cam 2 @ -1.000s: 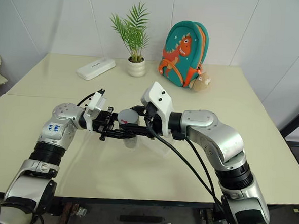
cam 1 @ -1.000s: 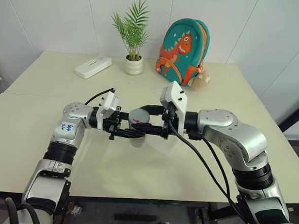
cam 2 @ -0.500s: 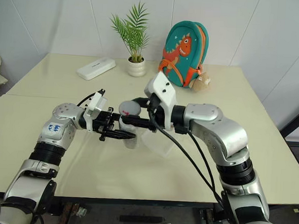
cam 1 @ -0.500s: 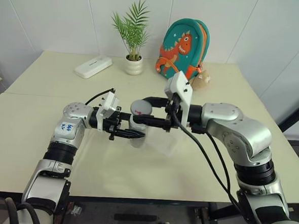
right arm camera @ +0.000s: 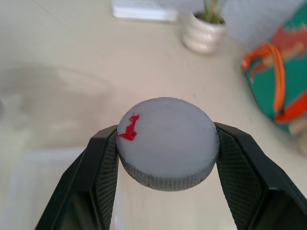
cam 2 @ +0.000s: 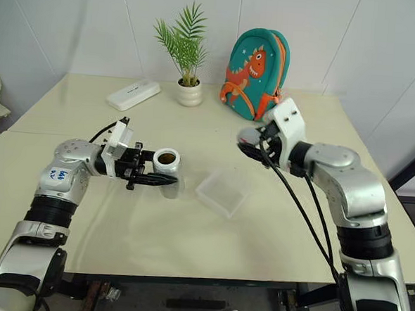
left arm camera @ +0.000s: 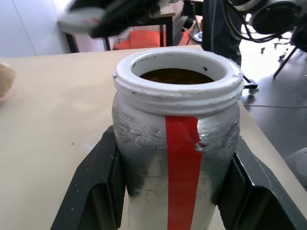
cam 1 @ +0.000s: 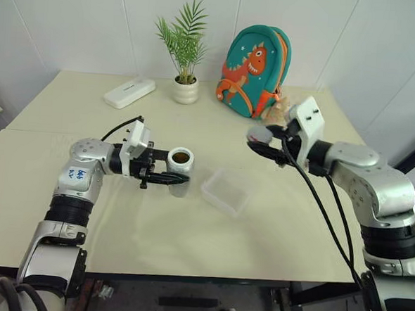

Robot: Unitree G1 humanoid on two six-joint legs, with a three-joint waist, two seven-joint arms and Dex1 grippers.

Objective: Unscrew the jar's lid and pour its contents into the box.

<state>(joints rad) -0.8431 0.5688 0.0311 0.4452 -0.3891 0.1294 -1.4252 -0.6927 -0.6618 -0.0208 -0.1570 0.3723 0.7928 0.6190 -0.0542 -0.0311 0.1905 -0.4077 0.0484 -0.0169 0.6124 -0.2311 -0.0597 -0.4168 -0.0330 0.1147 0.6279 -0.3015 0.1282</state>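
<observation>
Silvery-grey and marked with a red vertical stripe, the jar [left arm camera: 177,143] stands upright, long axis vertical, its white threaded mouth open upward, clamped at its sides by the left claw [cam 1: 171,179] just above the tabletop [cam 1: 153,230]. Something dark brown (the contents [left arm camera: 175,75]) shows inside the mouth. No brand or label can be read on the jar; blue handwriting on the left arm is too small to make out. The right claw [right arm camera: 165,143] is closed on the lid [right arm camera: 168,141], pinching its ribbed edge, flat face with a small red mark turned up, held well to the right of the jar in front of the teal dinosaur backpack [cam 1: 255,67]. The box [cam 1: 226,192] lies empty on the tabletop between the two claws.
</observation>
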